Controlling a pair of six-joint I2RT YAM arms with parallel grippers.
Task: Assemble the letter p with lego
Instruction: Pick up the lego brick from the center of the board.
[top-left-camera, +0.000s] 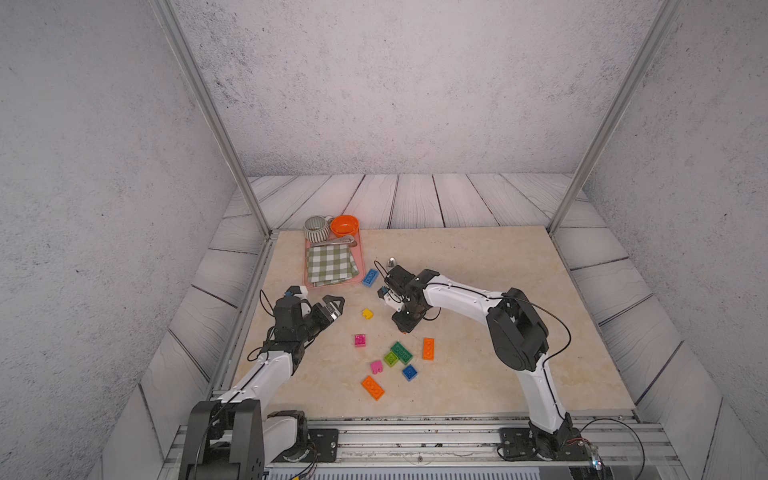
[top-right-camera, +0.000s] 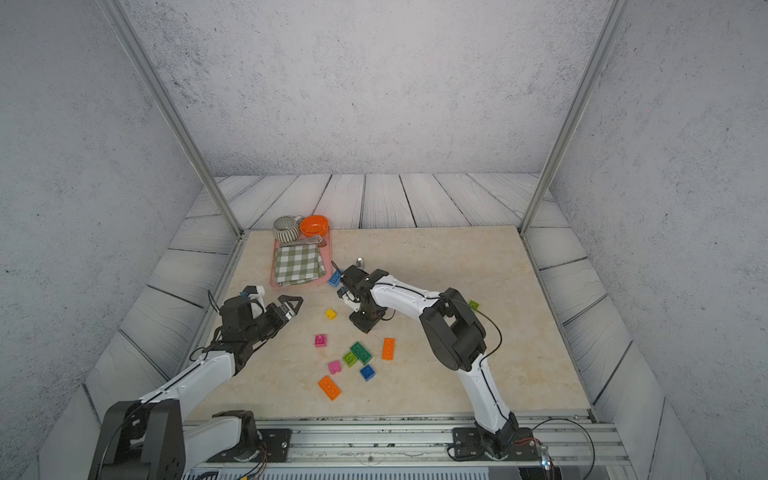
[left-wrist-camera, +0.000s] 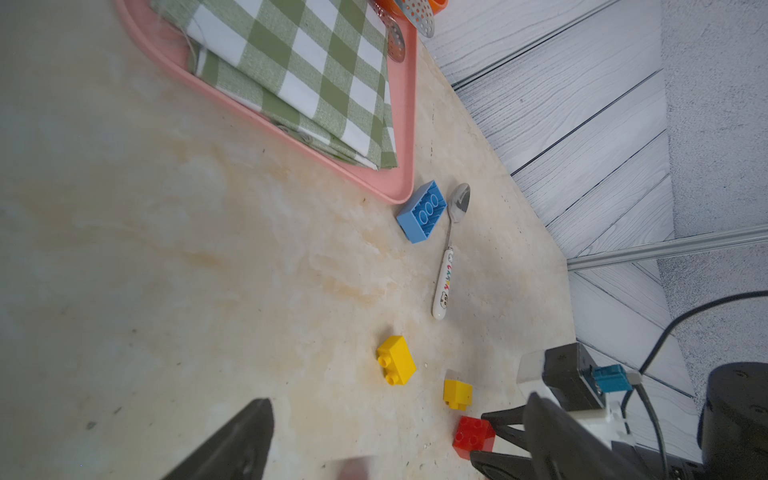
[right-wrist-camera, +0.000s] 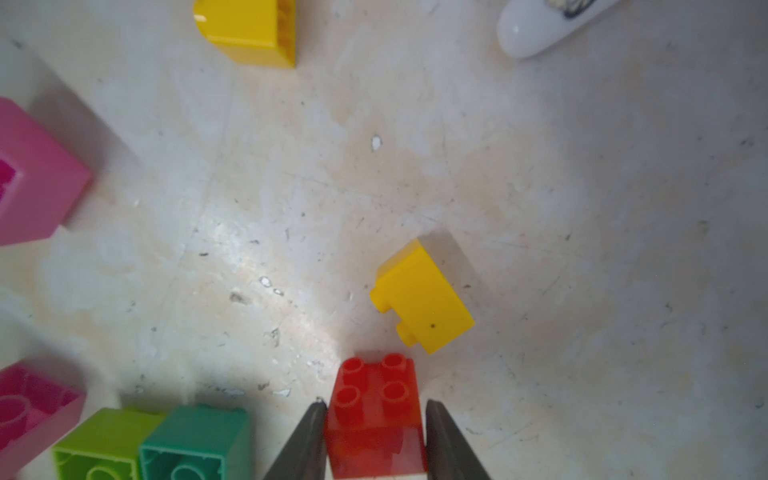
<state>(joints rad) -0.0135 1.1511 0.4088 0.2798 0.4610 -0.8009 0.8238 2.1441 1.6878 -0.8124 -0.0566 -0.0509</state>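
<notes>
Since the red square brick (right-wrist-camera: 374, 415) should be light, rigid and slick-sided, its two flat flanks below the studs look the safest hold, and the right gripper (right-wrist-camera: 374, 401) is closing its jaws on those, the brick resting on the bench (right-wrist-camera: 582, 208). Beside it lies a yellow brick (right-wrist-camera: 422, 299); the other lego (top-left-camera: 401, 352) sits scattered nearby. The left gripper (top-left-camera: 337, 308) hangs spread wide, empty.

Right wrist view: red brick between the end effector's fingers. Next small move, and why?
Probably close the right end effector firmly on the red brick before lifting: its fingers flank both sides, but firm contact isn't evident.
</notes>
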